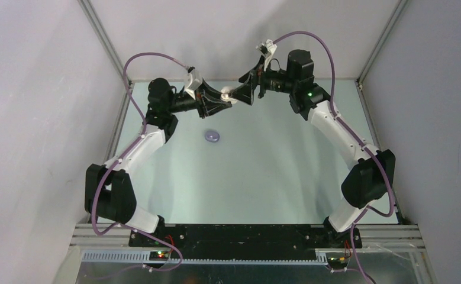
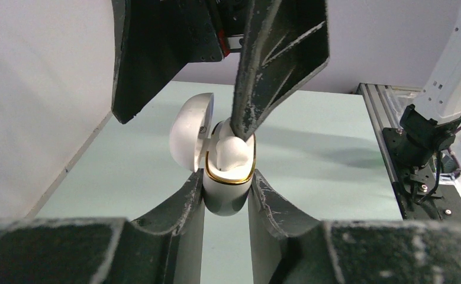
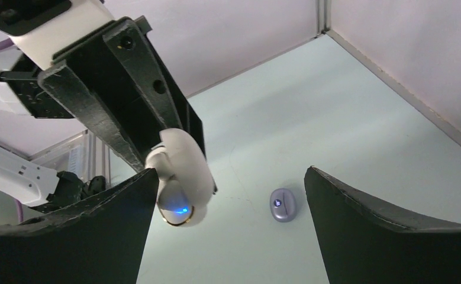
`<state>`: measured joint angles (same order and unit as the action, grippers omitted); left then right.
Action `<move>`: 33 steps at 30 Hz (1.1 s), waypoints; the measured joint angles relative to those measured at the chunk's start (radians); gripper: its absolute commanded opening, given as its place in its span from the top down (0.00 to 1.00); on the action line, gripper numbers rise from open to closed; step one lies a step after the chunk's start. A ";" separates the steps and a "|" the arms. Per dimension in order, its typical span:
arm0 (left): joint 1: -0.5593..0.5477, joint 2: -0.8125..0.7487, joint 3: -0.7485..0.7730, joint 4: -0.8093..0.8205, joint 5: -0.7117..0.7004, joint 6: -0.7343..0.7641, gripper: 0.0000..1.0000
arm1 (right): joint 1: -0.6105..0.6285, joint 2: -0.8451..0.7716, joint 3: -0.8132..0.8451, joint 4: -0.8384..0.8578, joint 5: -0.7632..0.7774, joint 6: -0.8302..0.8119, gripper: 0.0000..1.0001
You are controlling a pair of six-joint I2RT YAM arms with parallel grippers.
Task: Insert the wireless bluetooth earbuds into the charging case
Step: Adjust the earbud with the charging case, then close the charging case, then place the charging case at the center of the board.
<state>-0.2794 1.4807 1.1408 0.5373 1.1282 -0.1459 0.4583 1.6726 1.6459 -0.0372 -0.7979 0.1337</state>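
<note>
A finger (image 2: 275,65) of the right gripper (image 1: 238,94) at 12 o'clock hid part of the earbud (image 2: 228,157) in the white charging case (image 2: 225,195). The purple case (image 3: 282,205) was closed, its inside unseen.

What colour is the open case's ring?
The ring on the case is gold; left wrist view.

The charging case (image 2: 226,198) looks glossy white plastic, gold-rimmed; fingers (image 2: 180,208) matt, scuffed black; tabletop (image 2: 328,160) smooth, matt.
</note>
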 measured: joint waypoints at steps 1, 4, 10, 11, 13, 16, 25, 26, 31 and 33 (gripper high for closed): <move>0.000 0.000 0.000 0.000 0.000 0.000 1.00 | -0.004 0.000 0.000 -0.005 0.003 -0.005 0.03; 0.000 0.000 0.000 -0.001 0.000 0.000 1.00 | -0.009 0.000 0.000 -0.007 0.004 -0.012 0.02; 0.000 0.000 0.000 0.000 0.000 -0.001 1.00 | -0.011 0.000 -0.007 0.020 -0.068 -0.013 0.01; 0.000 0.000 0.000 0.000 0.000 -0.001 1.00 | -0.012 0.000 -0.009 0.034 -0.102 -0.010 0.01; 0.000 0.000 0.000 0.000 0.000 -0.001 1.00 | -0.013 0.000 -0.009 0.054 -0.162 -0.003 0.01; 0.000 0.000 -0.005 0.001 -0.001 -0.002 1.00 | -0.013 0.000 -0.009 0.074 -0.250 0.002 0.01; -0.002 0.001 -0.011 -0.002 -0.053 -0.013 1.00 | -0.008 0.000 -0.009 0.086 -0.336 0.000 0.03; -0.002 0.001 -0.011 -0.002 -0.069 -0.014 1.00 | -0.008 -0.001 -0.009 0.085 -0.340 -0.003 0.03; -0.011 0.014 -0.009 -0.033 -0.135 -0.011 0.96 | -0.023 -0.041 -0.023 0.037 -0.282 -0.054 0.01; -0.010 0.032 -0.008 -0.060 -0.168 -0.009 0.96 | -0.043 -0.107 -0.064 -0.003 -0.220 -0.088 0.01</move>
<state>-0.2893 1.5131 1.1332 0.4778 0.9604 -0.1547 0.4149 1.5658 1.5818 -0.0399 -1.0183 0.0456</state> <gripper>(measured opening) 0.316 0.984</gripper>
